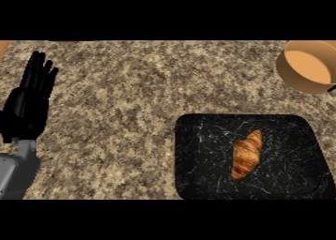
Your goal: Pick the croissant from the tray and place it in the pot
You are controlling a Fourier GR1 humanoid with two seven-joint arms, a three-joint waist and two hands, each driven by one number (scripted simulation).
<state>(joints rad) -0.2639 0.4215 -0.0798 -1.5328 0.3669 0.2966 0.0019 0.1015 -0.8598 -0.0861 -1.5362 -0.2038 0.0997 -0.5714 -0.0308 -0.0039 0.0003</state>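
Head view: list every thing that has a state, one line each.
croissant: lying on the tray, untouched.
tray: flat on the counter, holding only the croissant.
pot: upright, open, nothing visible inside.
left hand: open, fingers up, resting at the view's left edge.
right hand: cannot tell; only a dark sliver at the right edge.

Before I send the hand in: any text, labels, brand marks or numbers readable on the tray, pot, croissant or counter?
None. No words, numbers or signs show anywhere.
The black tray bears only pale marble-like veins, no lettering.
The pot is plain tan, unmarked.
The croissant and the speckled counter carry no text.
The left hand, resting open at the view's left, has no label.
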